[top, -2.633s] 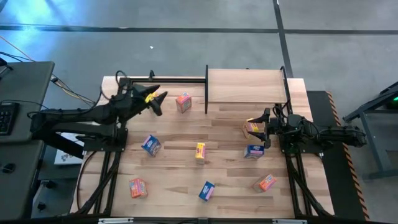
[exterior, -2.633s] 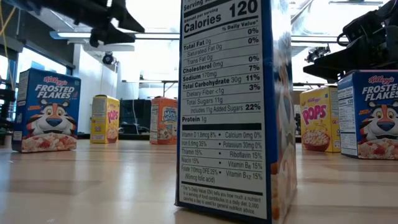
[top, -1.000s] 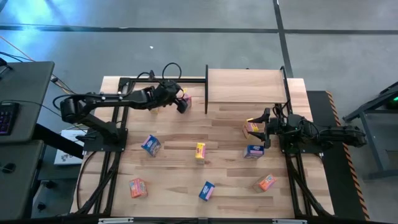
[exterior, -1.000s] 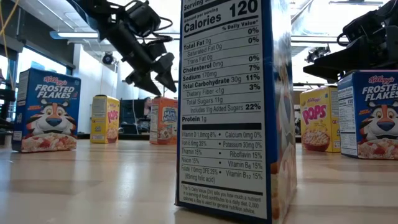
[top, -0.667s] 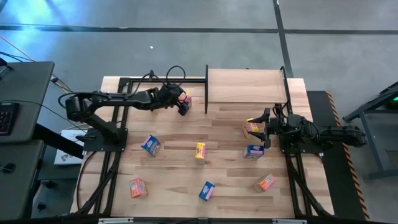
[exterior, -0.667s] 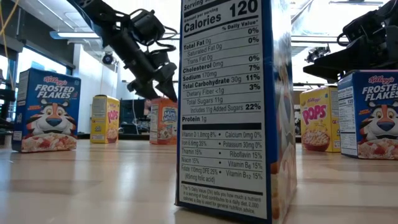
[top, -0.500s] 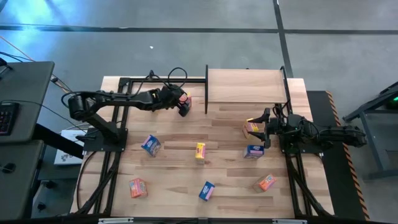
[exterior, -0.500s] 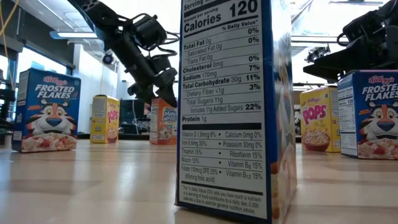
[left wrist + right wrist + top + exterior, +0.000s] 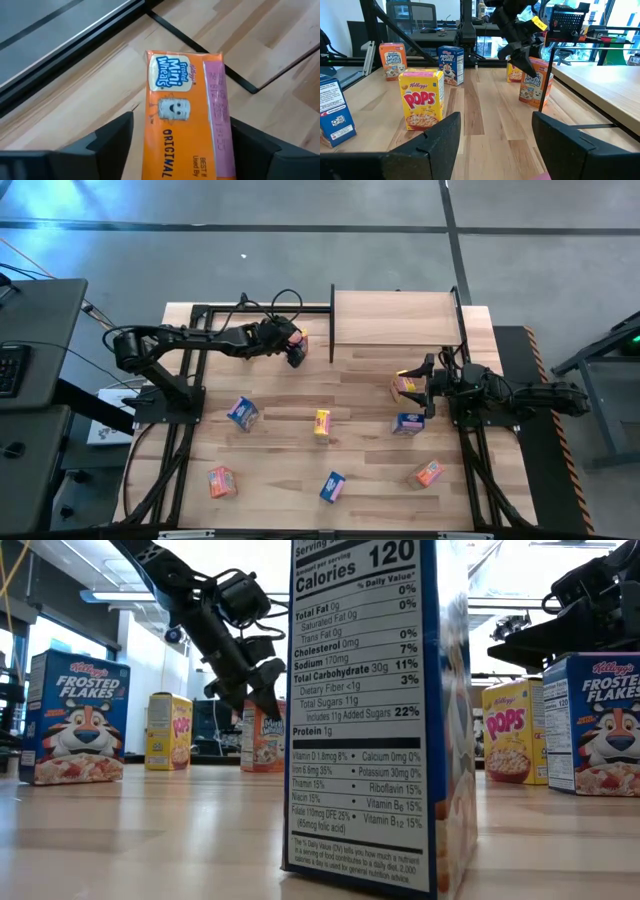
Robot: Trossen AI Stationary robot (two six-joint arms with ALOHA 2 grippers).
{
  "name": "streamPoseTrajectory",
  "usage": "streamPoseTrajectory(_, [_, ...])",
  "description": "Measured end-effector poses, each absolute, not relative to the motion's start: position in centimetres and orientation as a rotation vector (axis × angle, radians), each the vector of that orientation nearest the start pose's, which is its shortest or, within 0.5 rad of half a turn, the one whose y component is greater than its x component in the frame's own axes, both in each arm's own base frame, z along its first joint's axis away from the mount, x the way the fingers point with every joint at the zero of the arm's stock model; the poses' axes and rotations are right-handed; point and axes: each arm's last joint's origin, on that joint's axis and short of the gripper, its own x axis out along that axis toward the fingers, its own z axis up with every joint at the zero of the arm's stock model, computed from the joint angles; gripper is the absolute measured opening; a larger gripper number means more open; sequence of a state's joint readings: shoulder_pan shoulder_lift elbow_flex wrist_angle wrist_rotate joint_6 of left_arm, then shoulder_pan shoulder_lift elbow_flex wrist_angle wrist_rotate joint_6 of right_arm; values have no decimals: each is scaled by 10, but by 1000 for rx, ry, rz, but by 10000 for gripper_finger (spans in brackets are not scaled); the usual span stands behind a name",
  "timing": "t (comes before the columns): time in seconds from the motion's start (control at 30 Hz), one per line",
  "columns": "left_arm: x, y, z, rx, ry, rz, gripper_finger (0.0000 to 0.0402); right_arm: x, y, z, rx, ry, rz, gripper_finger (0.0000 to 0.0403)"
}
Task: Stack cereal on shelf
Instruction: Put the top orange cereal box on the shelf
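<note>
We are looking down on a pale plank tabletop [image 9: 300, 420] ringed by grey concrete floor [image 9: 300, 260]. In the upper middle, the left gripper [image 9: 294, 348] is straddling an upright orange Mini-Wheats cereal box [image 9: 299, 342], jaws open either side. Just right stands the light-wood shelf board on black posts [image 9: 395, 318]. At right centre the right gripper [image 9: 420, 390] is hovering, jaws apart, empty. Windows are glowing in the room beyond.

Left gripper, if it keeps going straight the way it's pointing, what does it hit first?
The orange Mini-Wheats box: it already lies between the left gripper's open fingers, standing on the tabletop beside the shelf.
</note>
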State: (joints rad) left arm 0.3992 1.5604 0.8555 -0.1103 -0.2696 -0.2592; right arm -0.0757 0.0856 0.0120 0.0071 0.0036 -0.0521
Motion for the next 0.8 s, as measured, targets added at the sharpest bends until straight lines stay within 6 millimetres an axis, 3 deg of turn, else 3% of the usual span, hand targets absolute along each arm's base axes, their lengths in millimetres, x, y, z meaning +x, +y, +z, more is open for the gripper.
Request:
streamPoseTrajectory(0.53, [281,127,185,-265,750,722,160,102,-8,161,-50,69,-78,239])
streamPoseTrajectory(0.8, [282,126,185,-275,748,701,137,102,-8,161,-50,68,-78,239])
